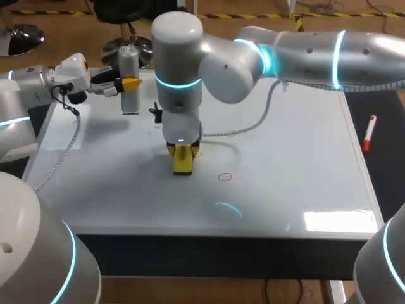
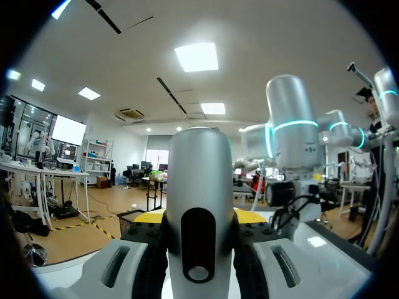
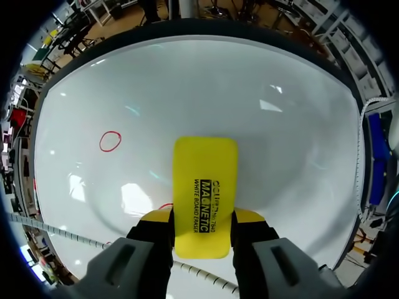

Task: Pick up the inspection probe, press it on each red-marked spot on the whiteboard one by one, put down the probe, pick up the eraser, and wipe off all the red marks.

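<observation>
Glossy whiteboard [image 1: 285, 158] takes up most of the head view. The right gripper [image 3: 204, 218] is moving slowly near the middle of the frame, clamped on one end of the yellow eraser [image 3: 206, 187], which is flat against the board. One red circle [image 1: 224, 177] sits just lower right of the eraser, apart from it. In the right wrist view a sliver of red [image 3: 163, 206] pokes out from beside the eraser, close to one finger.

Over at the upper left, the left gripper [image 1: 130, 83] is closed around the grey inspection probe [image 1: 130, 79], held upright at the board's far edge. Can't tell if its base touches the surface.

What could go wrong, as a guess: the fingers only pinch the eraser's near end, so a hard sideways drag could twist it in the grip or lift the far end, leaving smears. A stroke aimed slightly off would miss the circle entirely. The right arm's cable [image 1: 243, 130] lies across the board and could snag. The probe isn't set down yet, so letting go carelessly might topple it.
</observation>
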Robot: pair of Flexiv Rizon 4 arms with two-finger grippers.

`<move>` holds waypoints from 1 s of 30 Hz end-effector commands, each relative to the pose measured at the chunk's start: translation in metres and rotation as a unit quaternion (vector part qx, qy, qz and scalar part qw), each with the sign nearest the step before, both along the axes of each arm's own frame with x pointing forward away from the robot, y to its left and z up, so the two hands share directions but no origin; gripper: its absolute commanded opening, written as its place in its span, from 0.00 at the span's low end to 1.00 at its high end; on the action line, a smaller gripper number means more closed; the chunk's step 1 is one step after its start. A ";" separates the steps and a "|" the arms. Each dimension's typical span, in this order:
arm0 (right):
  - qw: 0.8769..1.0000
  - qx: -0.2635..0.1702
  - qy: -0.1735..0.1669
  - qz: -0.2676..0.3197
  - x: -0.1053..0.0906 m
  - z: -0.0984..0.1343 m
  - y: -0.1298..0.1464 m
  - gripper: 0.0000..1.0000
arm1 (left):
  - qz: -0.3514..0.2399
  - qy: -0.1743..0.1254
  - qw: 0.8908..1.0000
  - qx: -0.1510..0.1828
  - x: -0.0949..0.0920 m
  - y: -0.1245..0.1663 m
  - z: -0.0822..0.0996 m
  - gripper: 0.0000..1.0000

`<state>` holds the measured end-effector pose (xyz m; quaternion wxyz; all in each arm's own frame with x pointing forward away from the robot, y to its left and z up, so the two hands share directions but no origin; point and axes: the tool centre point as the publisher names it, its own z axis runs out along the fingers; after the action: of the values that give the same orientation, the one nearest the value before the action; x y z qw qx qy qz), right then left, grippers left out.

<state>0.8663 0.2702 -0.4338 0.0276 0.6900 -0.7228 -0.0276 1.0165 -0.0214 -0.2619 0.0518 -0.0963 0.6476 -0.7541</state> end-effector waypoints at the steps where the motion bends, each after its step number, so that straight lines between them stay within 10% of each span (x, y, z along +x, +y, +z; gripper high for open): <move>1: 1.000 -0.003 0.001 -0.005 -0.004 -0.009 -0.013 0.00 | 0.000 0.000 1.000 0.000 0.000 0.000 0.001 0.00; 21: 0.999 -0.022 0.017 -0.038 -0.023 -0.012 -0.051 0.00 | 0.000 0.000 1.000 0.000 0.000 0.000 0.001 0.00; 30: 0.998 -0.009 -0.050 -0.023 -0.001 0.049 -0.042 0.00 | 0.000 0.000 1.000 0.000 0.000 0.000 0.001 0.00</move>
<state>0.8680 0.2344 -0.4141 0.0084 0.6721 -0.7404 0.0015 1.0165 -0.0214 -0.2619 0.0518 -0.0963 0.6476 -0.7541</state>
